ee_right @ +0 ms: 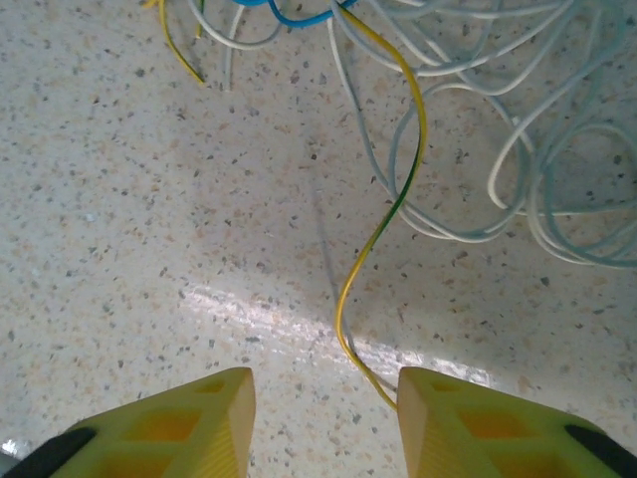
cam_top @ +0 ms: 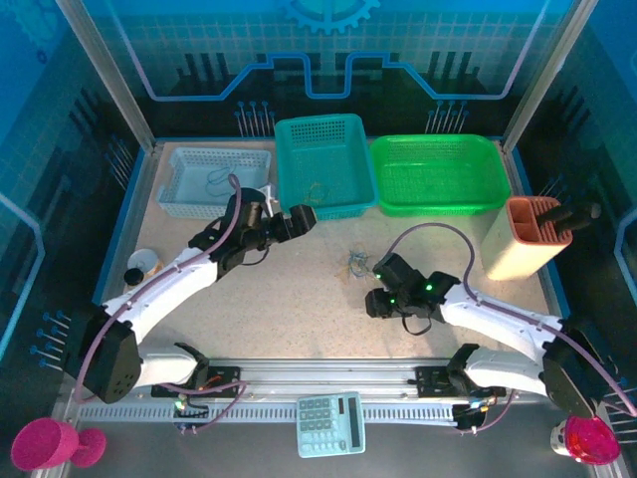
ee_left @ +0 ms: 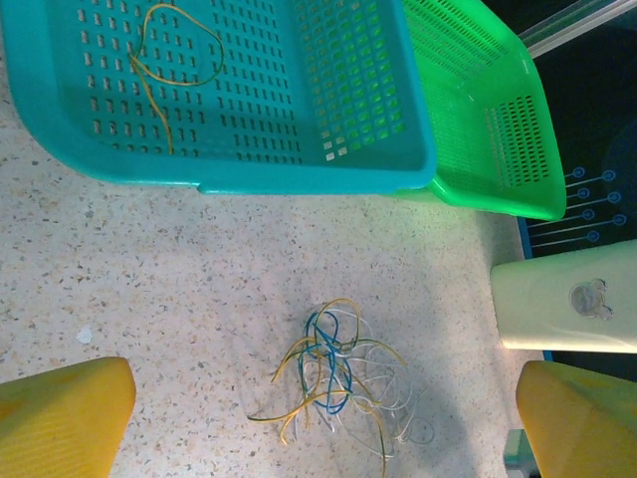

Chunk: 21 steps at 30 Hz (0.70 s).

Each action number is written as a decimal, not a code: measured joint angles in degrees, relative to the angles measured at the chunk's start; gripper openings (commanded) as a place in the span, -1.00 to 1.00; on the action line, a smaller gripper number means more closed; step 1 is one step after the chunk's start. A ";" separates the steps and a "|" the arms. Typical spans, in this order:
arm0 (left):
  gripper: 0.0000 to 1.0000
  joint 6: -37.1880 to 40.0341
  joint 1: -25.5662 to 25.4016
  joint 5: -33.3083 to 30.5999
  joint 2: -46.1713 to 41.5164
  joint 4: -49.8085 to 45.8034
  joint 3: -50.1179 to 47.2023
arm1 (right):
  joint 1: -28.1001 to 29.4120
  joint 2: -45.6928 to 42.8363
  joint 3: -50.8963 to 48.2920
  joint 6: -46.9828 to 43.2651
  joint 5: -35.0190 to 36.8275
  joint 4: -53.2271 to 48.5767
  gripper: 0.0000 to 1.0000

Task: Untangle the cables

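A small tangle of thin cables (cam_top: 356, 263), yellow, blue and white, lies on the speckled table (cam_top: 299, 299) between the two arms; the left wrist view shows it as a loose knot (ee_left: 333, 373). My right gripper (cam_top: 376, 302) sits just in front of it, about half open and closing. One yellow-green cable (ee_right: 383, 229) trails from the white loops (ee_right: 518, 129) down to the inner edge of the right finger; whether it touches is unclear. My left gripper (cam_top: 304, 217) hovers open near the teal basket (cam_top: 323, 164). A single yellow cable (ee_left: 169, 60) lies inside that basket.
A green basket (cam_top: 438, 174) stands right of the teal one and a pale blue basket (cam_top: 214, 179) left of it. A tan holder (cam_top: 528, 239) is at the right edge. A calculator (cam_top: 330, 423) and pink cups (cam_top: 45, 443) lie beyond the front rail.
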 measured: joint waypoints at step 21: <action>0.99 0.02 -0.48 -0.02 0.26 0.42 0.04 | 0.98 12.81 0.13 0.76 3.52 7.56 -1.00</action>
